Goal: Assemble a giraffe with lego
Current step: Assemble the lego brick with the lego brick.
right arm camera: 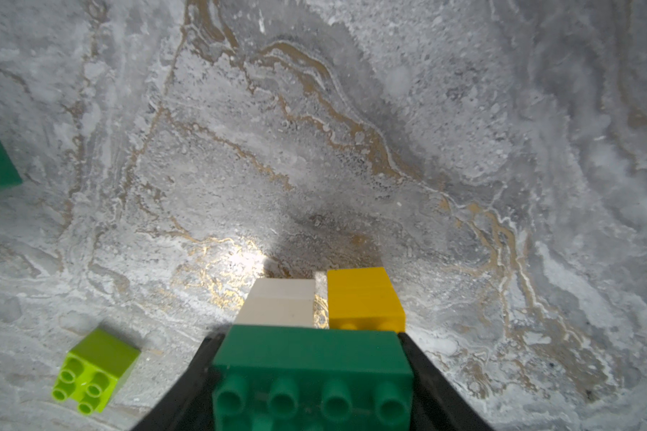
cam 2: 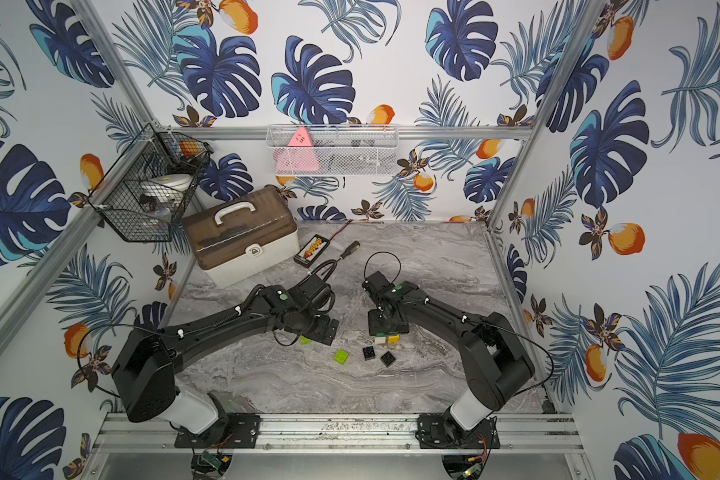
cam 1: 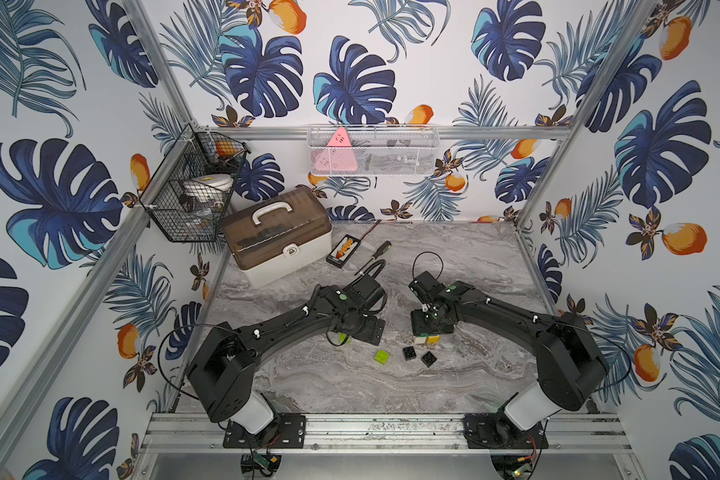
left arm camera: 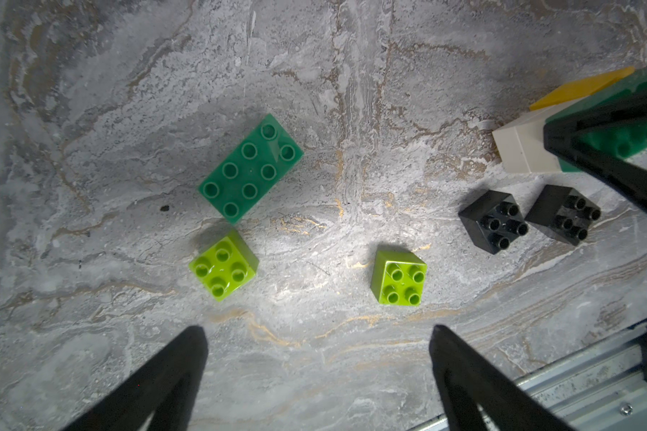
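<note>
My right gripper is shut on a dark-green brick by its two ends. That brick sits on a white column and a yellow column standing on the table; these joined bricks are the giraffe. My left gripper hangs open above the table with nothing between its fingers. Ahead of it lie loose lego: a second dark-green brick, two lime bricks and two black bricks. In both top views the left gripper hides the loose dark-green brick.
A brown-lidded toolbox stands at the back left, with a small circuit board and a screwdriver beside it. Wire baskets hang on the walls. A metal rail runs along the table's front edge.
</note>
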`<action>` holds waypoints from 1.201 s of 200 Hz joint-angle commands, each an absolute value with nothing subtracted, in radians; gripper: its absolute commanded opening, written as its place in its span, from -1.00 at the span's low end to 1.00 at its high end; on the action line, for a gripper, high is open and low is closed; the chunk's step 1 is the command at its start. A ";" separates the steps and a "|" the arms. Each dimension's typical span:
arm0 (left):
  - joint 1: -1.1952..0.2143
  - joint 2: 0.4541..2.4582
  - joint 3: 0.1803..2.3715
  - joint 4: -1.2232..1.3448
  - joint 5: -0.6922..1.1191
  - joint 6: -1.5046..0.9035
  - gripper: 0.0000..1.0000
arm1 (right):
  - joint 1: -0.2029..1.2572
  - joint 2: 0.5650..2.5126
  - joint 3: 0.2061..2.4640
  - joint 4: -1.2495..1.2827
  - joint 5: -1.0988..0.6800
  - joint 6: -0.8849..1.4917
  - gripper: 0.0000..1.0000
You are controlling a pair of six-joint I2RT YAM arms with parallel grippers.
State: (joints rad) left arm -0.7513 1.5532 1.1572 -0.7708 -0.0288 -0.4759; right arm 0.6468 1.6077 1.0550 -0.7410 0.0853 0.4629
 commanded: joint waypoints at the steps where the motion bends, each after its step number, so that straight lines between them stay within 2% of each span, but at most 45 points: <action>1: -0.752 1.545 1.158 -0.777 -0.042 -0.486 0.96 | 0.653 1.605 1.051 -0.755 0.081 0.476 0.24; 84: -0.752 1.532 1.150 -0.776 -0.043 -0.492 0.96 | 0.663 1.595 1.054 -0.764 0.092 0.480 0.52; 173: -0.752 1.526 1.140 -0.768 -0.043 -0.497 0.96 | 0.666 1.559 1.072 -0.800 0.116 0.498 0.54; 240: -0.752 1.517 1.132 -0.770 -0.044 -0.493 0.96 | 0.720 1.618 1.117 -0.836 0.138 0.522 0.54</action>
